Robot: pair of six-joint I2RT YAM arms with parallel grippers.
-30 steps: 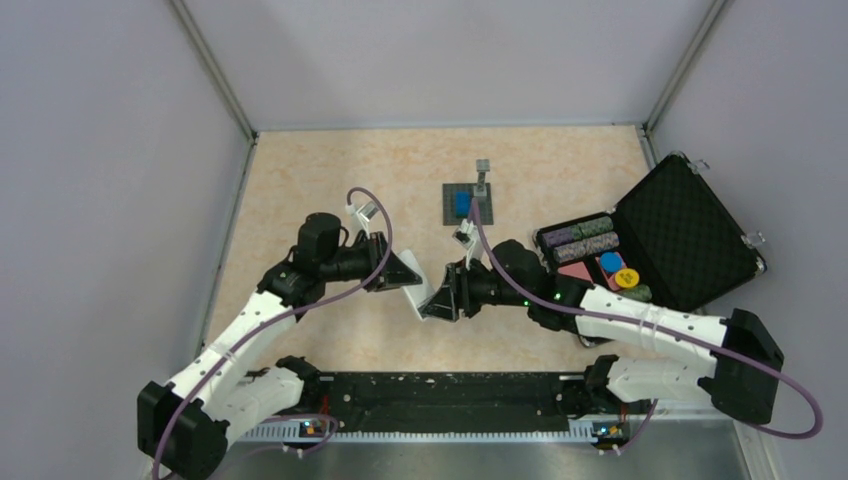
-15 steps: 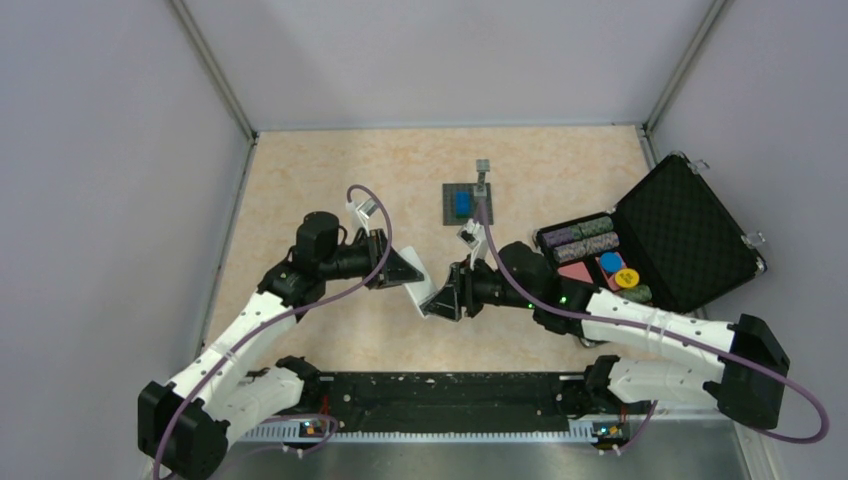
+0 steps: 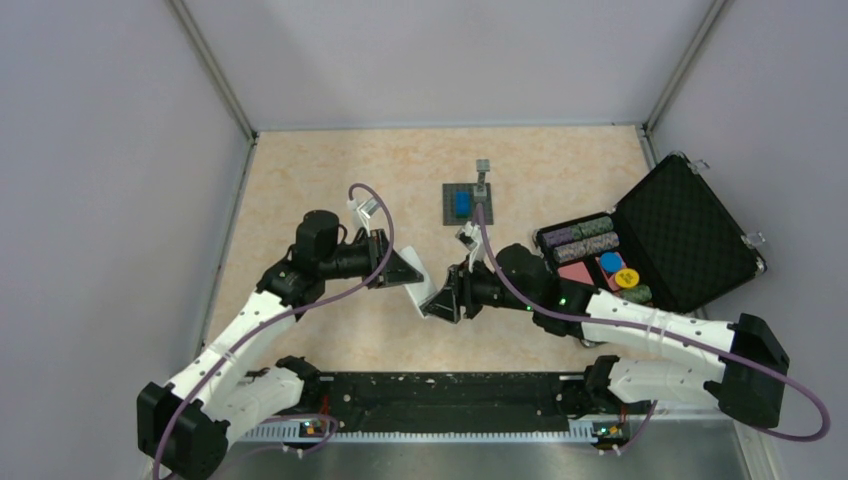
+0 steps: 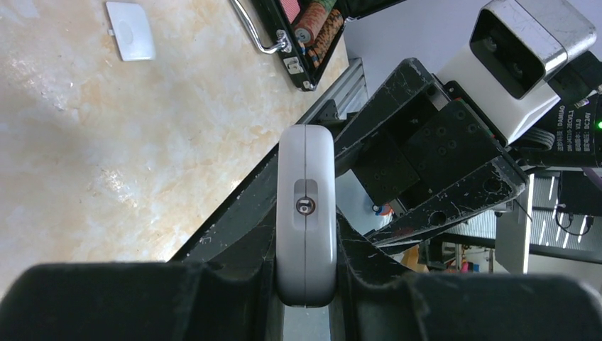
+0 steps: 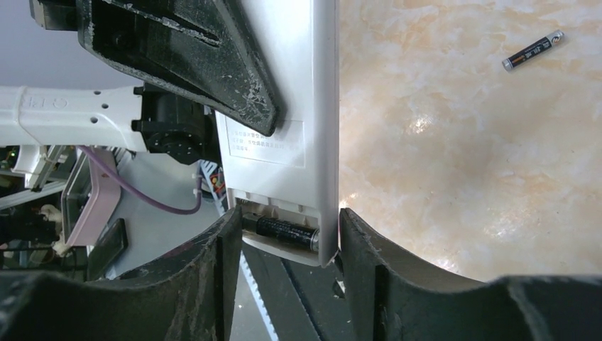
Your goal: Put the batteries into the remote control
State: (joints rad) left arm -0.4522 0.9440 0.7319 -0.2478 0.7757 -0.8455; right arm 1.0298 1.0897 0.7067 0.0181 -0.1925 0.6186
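Note:
The white remote control is held off the table between both grippers. My left gripper is shut on it; in the left wrist view the remote stands edge-on between the fingers. In the right wrist view its back shows an open compartment with one battery lying in it. My right gripper straddles that end, one finger against the battery side, the other at the remote's edge. A second battery lies on the table.
A loose white battery cover lies on the table. An open black case with poker chips stands at the right. A grey square plate with a blue block sits at the back middle.
My right gripper has barely moved and is still at the remote's end. The left arm and remote have barely moved.

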